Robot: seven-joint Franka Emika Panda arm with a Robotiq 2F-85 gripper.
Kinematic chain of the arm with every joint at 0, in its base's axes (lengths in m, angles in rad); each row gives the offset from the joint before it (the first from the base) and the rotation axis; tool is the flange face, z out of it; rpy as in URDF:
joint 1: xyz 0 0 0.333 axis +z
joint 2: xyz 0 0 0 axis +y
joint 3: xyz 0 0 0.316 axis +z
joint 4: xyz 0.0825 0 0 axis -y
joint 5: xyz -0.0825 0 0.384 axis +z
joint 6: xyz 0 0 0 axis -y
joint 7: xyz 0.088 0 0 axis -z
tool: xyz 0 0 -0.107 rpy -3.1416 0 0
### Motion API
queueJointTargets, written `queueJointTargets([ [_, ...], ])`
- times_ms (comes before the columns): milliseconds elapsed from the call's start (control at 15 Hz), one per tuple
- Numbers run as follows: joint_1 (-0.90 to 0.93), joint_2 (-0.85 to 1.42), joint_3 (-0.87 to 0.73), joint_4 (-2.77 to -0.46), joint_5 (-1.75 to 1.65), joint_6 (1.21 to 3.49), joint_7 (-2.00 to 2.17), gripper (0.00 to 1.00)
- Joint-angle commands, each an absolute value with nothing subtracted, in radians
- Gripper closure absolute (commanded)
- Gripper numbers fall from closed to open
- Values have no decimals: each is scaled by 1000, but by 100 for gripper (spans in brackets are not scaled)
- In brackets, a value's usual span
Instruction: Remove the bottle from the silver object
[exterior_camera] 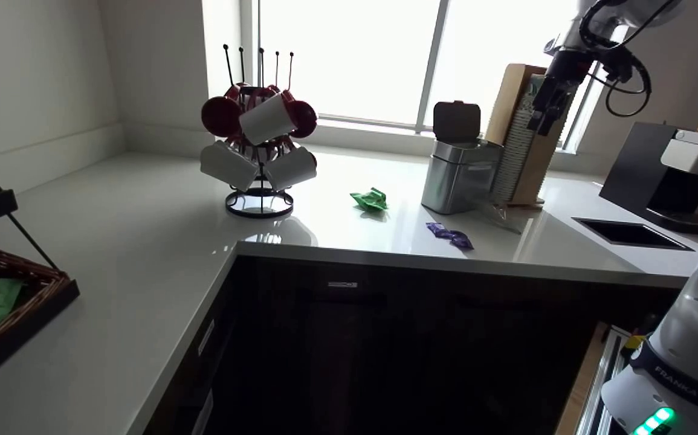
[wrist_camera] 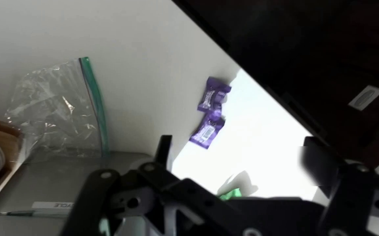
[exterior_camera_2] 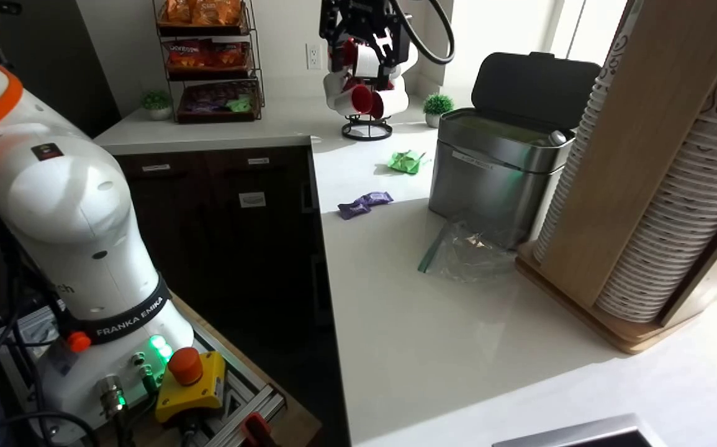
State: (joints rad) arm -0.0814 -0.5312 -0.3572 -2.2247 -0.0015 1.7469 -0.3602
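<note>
On the white counter (exterior_camera_2: pixel 408 347): silver bin (exterior_camera_2: pixel 488 186) stood upright, dark lid (exterior_camera_2: pixel 538 87) raised.
Bin's neighbours: wooden cup holder (exterior_camera_2: pixel 637 143) just beside; clear zip bag (exterior_camera_2: pixel 467 251) lay at the bin's base.
Purple packets (exterior_camera_2: pixel 364 204): lay near the counter edge, green wrapper (exterior_camera_2: pixel 405 162) apart.
Gripper (wrist_camera: pixel 240 154): hung above the counter, fingers wide apart.
</note>
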Motion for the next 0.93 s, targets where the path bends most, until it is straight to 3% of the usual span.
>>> queueJointTargets([
  [0,-139,-417,-362,-2182,56,1891,-268,0],
  [867,-268,-77,-332,-2052,82,2451,159,0],
])
